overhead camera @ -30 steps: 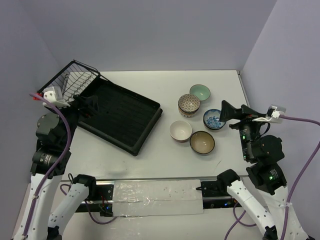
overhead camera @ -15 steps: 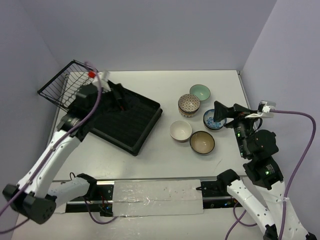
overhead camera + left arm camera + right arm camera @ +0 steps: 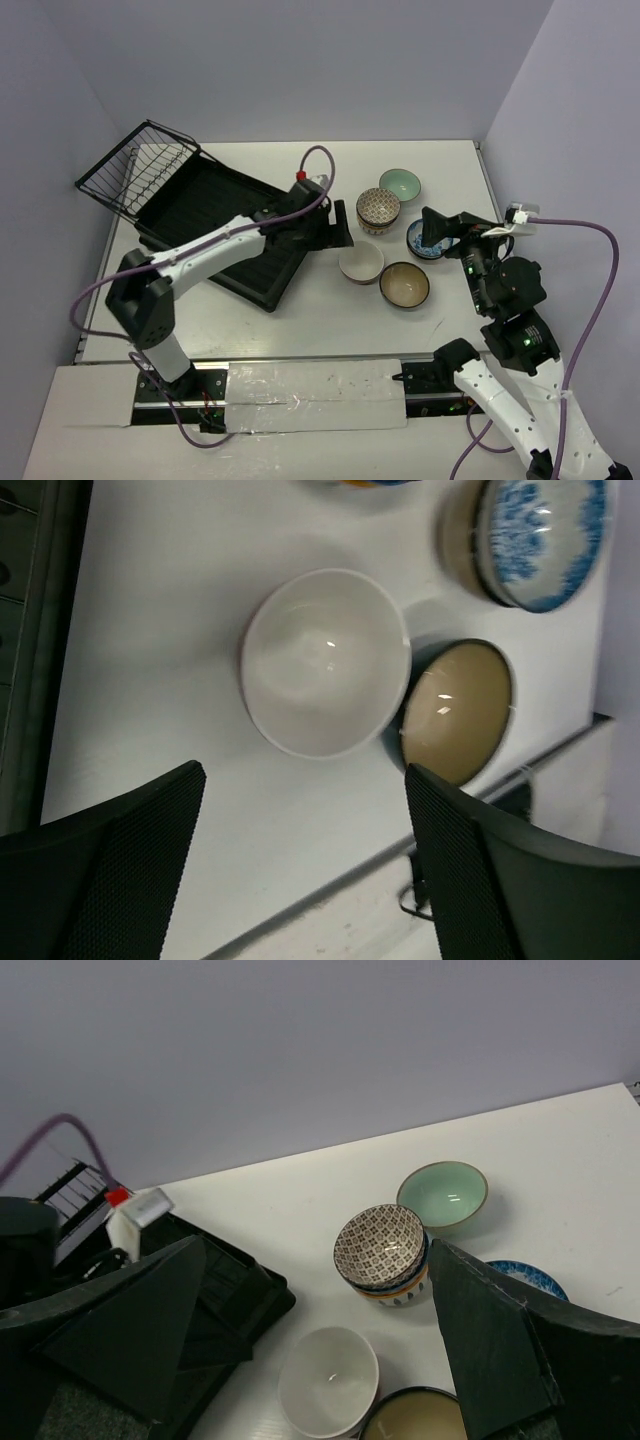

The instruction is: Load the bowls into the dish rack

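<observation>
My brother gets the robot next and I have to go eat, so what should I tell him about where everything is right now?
Left end effector: open, holding nothing, hovering beside the cream bowl.
Right end effector: open, empty, near the blue-and-white bowl.
Bowls: all on the table, right of the dish rack; also the mint bowl, the lattice bowl stacked on another bowl, and the brown bowl.
Done: no bowl is in the rack.
Left to do: load every bowl.
</observation>
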